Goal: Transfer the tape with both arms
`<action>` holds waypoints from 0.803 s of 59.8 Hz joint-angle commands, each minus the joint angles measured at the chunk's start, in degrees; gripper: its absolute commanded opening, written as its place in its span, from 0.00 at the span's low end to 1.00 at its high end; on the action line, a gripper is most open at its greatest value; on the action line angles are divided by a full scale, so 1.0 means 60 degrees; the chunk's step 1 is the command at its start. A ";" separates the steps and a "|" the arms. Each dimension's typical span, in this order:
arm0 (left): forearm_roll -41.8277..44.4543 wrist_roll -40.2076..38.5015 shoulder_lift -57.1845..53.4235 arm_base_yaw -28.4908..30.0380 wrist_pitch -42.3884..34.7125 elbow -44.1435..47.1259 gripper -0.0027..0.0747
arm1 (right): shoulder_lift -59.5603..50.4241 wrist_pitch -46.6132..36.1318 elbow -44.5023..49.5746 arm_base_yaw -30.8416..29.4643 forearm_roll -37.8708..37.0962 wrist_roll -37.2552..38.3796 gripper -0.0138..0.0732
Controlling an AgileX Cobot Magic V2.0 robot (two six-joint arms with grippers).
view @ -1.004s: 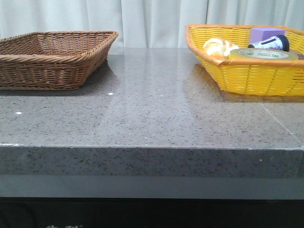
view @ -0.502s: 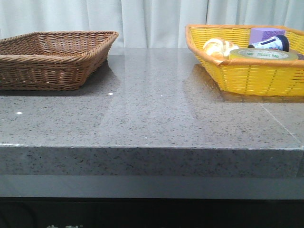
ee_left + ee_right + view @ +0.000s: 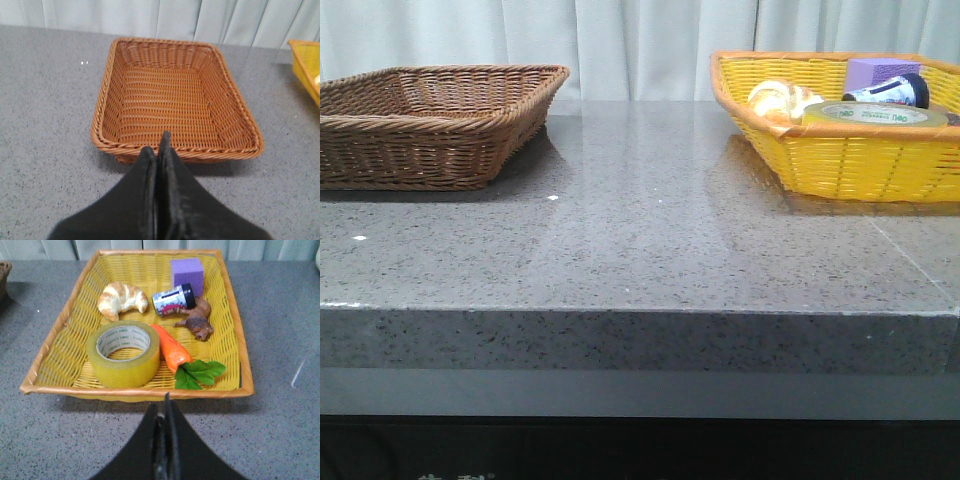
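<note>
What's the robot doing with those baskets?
Nothing is being held yet. The tape lies flat in the yellow basket with a croissant, a toy carrot and other things. The right gripper is shut, just outside that basket's edge. The left gripper is shut too, by the brown basket, which has nothing in it.
</note>
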 commanded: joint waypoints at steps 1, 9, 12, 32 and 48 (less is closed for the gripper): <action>-0.0105 -0.0074 0.0365 0.0028 -0.0652 -0.0325 0.01 | 0.0545 -0.0653 -0.0312 -0.0065 -0.0092 -0.0108 0.08; 0.0042 -0.0074 0.0827 0.0028 -0.0618 -0.0325 0.01 | 0.1185 -0.0600 -0.0312 -0.0065 -0.0092 -0.0108 0.08; 0.0195 -0.0074 0.0953 0.0028 -0.0638 -0.0325 0.01 | 0.1369 -0.0619 -0.0312 -0.0065 -0.0092 -0.0108 0.08; 0.0766 -0.0074 0.1157 0.0028 -0.0744 -0.0325 0.60 | 0.2108 -0.0616 -0.0312 -0.0065 -0.0101 -0.0108 0.51; 0.0403 -0.0056 0.1172 -0.0591 -0.1206 -0.0349 0.67 | 0.2860 -0.0447 -0.0934 -0.0065 0.0064 -0.0108 0.69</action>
